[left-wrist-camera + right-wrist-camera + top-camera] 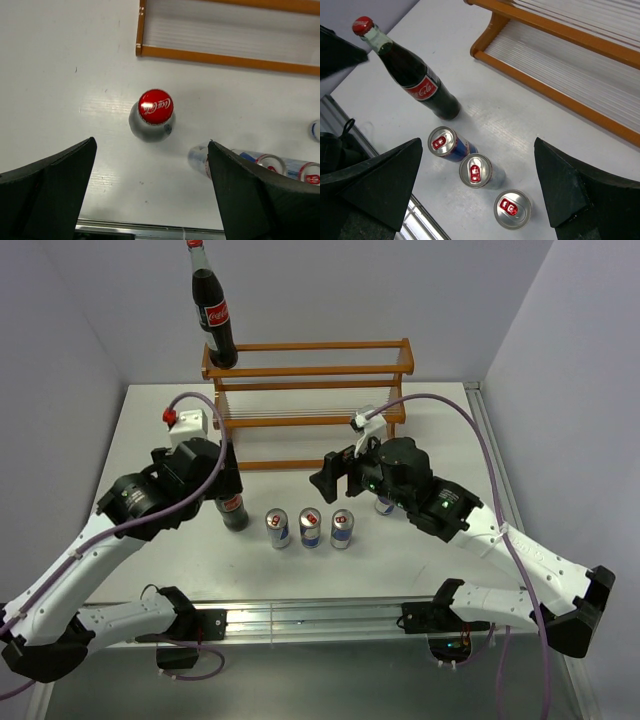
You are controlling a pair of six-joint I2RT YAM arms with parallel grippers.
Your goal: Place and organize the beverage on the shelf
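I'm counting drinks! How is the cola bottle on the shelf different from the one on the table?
The shelf bottle stands on the top tier of the shelf; the table bottle stands on the table. The shelf bottle stands alone; the open left end effector hovers over the table bottle. Both are upright, dark, red-capped.

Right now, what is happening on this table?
One tall dark cola glass bottle stands on the top level of the orange-brown wooden stepped shelf, at its left end. The left pincer hovers open above the second cola bottle on the white table. The right pincer hovers open above three slim silver-blue cans; nothing is held.
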